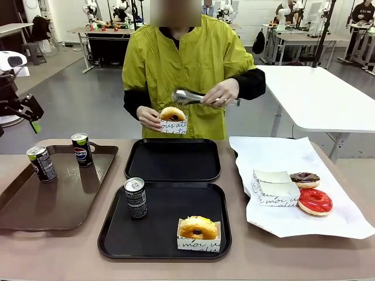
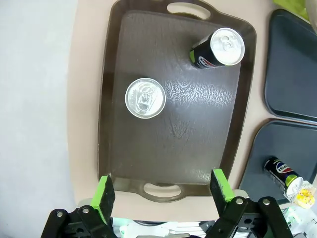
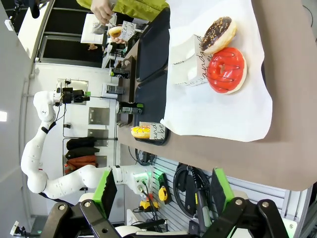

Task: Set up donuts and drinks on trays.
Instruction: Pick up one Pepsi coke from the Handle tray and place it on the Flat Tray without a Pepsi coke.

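Front view: the brown tray (image 1: 35,216) carries two cans (image 1: 41,164). The near black tray (image 1: 117,234) has a third can (image 1: 135,198) and a boxed donut (image 1: 198,233), while the far black tray (image 1: 173,159) is bare. The person's hand (image 1: 149,119) holds a second boxed donut (image 1: 173,115) above it, so that tray likely needs a can next. Left wrist view adds the left gripper (image 2: 162,191), jaws wide and empty above the brown tray, over neither can; it must centre on one and descend. Right wrist view shows the right gripper (image 3: 163,186), jaws apart and empty.

Far tray (image 1: 172,159) at frame centre bare; person's hand (image 1: 149,117) with boxed donut (image 1: 173,119) hangs above its top edge. Near tray (image 1: 170,216): can (image 1: 136,198) left, middle free.
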Controlling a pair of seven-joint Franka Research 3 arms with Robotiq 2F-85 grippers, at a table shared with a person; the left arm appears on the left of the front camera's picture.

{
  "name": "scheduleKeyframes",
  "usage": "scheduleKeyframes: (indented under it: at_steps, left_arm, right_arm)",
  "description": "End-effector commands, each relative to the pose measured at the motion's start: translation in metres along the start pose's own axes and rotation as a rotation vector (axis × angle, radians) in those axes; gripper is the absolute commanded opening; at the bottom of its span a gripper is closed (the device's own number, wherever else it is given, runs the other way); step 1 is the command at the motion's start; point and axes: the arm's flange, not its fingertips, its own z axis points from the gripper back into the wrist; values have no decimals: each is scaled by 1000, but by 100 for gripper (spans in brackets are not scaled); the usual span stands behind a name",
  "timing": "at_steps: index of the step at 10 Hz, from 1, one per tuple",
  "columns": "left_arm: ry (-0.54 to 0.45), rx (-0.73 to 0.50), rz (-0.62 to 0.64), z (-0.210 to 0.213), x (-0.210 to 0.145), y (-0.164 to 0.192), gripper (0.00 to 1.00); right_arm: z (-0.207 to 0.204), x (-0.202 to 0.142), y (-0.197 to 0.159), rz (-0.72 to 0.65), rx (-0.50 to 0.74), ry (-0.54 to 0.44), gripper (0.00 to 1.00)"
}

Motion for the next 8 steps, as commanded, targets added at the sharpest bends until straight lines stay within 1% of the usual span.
scheduleKeyframes:
  at_steps: [1, 3, 4, 5, 8]
  left_arm:
    - [-5, 15, -2, 2, -1, 0, 100]
    - [0, 0, 0, 0, 0, 0, 100]
    - [-9, -6, 15, -9, 6, 6, 100]
    - [-22, 3, 1, -19, 19, 8, 100]
    - [-18, -8, -23, -51, 30, 11, 100]
  right_arm:
    - [-1, 0, 0, 14, 21, -8, 100]
    - [-1, 0, 0, 14, 21, -8, 100]
    - [-1, 0, 0, 14, 21, -8, 100]
    - [-1, 0, 0, 14, 21, -8, 100]
    - [-1, 0, 0, 14, 21, -8, 100]
